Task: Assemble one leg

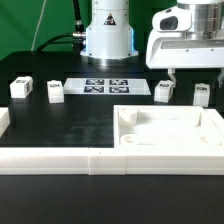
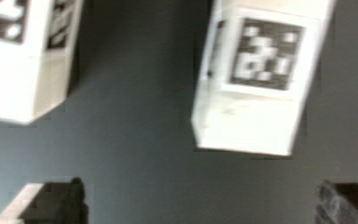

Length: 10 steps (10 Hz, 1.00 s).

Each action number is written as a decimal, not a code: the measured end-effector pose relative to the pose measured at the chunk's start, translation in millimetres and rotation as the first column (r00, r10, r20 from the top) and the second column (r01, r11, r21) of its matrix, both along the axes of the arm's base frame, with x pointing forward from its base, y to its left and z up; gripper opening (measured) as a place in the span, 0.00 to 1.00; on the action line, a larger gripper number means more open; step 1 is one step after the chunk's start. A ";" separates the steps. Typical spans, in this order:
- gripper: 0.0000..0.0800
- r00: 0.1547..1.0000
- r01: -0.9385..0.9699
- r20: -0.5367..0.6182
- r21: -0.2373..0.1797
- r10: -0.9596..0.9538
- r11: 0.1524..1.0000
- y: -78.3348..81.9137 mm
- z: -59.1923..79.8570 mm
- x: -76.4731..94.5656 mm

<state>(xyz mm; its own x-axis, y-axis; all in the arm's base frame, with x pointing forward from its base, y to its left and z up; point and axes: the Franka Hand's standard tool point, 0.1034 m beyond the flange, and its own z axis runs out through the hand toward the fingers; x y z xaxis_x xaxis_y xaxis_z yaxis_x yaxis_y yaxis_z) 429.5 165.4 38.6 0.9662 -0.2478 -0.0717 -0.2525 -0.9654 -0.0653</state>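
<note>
The leg (image 1: pixel 201 94) is seen lying on the black table (image 1: pixel 70 125) toward the exterior view's right, just behind the far rim of the large white panel (image 1: pixel 170 135), with a second leg (image 1: pixel 164 92) close beside it on the exterior view's left. In the wrist view the leg (image 2: pixel 256 80) is shown as an elongated white block with its tagged face turned to the camera. Its long axis is set roughly crosswise to the line joining the two fingertips (image 2: pixel 51 203) and is slightly slanted. The second leg (image 2: pixel 25 60) is set apart from it across a strip of dark table and slants much the same way. The gripper (image 1: pixel 194 72) is held above this pair, clear of both blocks. In the wrist view the gripper (image 2: pixel 201 205) is seen spread wide, with nothing gripped or touched and only bare table between its fingers. A third leg (image 1: pixel 20 88) and a fourth leg (image 1: pixel 53 92) are placed well apart from it, toward the exterior view's left. The marker board (image 1: pixel 107 87) lies flat between the two pairs.
</note>
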 end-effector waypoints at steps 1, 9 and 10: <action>0.81 0.999 0.039 -0.005 0.003 -0.039 0.999 0.9 -0.1 -0.5; 0.81 0.976 0.032 -0.215 0.059 -0.019 0.998 4.9 -1.8 -5.5; 0.81 0.952 0.014 -0.307 0.081 0.011 0.997 3.1 -2.3 -10.8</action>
